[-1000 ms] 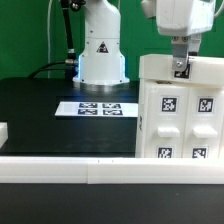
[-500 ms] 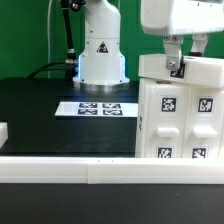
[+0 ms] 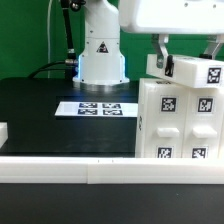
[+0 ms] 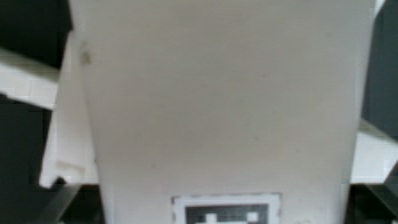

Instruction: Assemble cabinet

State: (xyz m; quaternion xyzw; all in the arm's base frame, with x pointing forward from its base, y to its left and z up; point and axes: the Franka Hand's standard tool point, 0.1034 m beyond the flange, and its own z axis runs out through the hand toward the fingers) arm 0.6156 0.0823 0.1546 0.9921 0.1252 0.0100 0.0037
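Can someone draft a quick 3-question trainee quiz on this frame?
1. True or false: the marker board lies on the black table.
2. What does the gripper hold? A) a white tagged top piece B) the white rail C) nothing
3. The held piece sits above the ____, level but turned at an angle to it.

Key: 1 true; 2 A; 3 cabinet
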